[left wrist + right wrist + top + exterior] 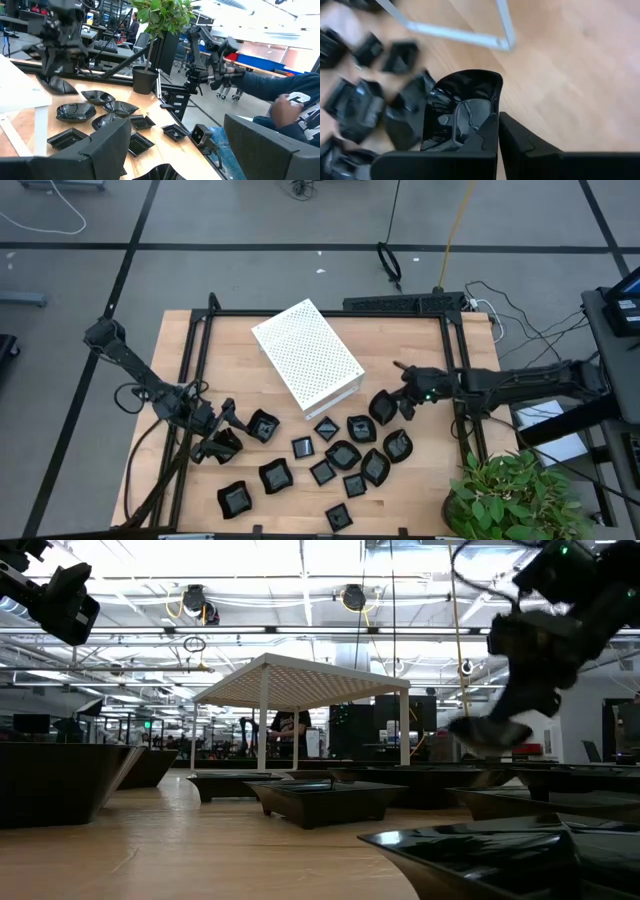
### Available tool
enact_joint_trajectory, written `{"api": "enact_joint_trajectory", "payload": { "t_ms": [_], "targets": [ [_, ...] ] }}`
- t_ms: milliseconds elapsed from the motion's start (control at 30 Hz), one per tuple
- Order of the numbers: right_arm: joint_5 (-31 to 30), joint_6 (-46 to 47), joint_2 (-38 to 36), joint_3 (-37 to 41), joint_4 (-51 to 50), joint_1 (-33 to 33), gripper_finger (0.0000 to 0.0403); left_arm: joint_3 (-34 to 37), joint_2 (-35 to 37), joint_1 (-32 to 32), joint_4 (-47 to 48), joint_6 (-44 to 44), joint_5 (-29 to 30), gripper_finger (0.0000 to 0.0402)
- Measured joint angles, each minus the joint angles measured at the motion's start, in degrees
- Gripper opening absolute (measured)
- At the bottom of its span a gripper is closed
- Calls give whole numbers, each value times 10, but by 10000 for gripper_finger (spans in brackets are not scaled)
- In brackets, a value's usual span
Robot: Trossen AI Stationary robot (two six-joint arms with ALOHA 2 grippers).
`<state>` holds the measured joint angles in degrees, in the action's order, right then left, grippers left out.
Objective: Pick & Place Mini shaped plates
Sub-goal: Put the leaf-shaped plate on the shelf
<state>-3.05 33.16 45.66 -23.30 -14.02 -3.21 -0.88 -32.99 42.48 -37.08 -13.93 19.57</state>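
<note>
Glossy black rounded mini plate (460, 107) partly hidden by pinching fingers (482, 135) of right gripper (408, 402), lifted at 4 o'clock from white perforated box (306, 353). Left gripper (222, 432) spread wide, raised beside scattered black dishes (340, 455).

No readable text, label, brand, number or sign in any view.

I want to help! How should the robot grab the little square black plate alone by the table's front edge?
Pinch one raised rim of the small square glossy black plate from straight above: it lies flat and low, with nothing touching it.
</note>
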Motion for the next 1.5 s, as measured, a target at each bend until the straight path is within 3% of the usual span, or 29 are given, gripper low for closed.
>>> {"api": "enact_joint_trajectory", "payload": {
  "t_ms": [233, 400, 500, 867, 1067, 1200, 1500],
  "targets": [
    [0, -57, -40, -64, 1, -4, 0, 0, 0, 0, 0, 0, 0, 324],
    [1, -82, -15, -141, 5, -25, 0, 0, 0, 0, 0, 0, 0, 324],
    [17, -96, 37, -205, 4, -55, 0, 0, 0, 0, 0, 0, 0, 324],
    [192, -122, 328, -497, -11, -194, 0, 0, 0, 0, 0, 0, 0, 324],
    [230, -115, 463, -622, -7, -245, 0, 0, 0, 0, 0, 0, 0, 324],
    [228, -114, 524, -658, -7, -268, 0, 0, 0, 0, 0, 0, 0, 324],
    [226, -121, 596, -661, -7, -288, 0, 0, 0, 0, 0, 0, 0, 324]
  ]
}}
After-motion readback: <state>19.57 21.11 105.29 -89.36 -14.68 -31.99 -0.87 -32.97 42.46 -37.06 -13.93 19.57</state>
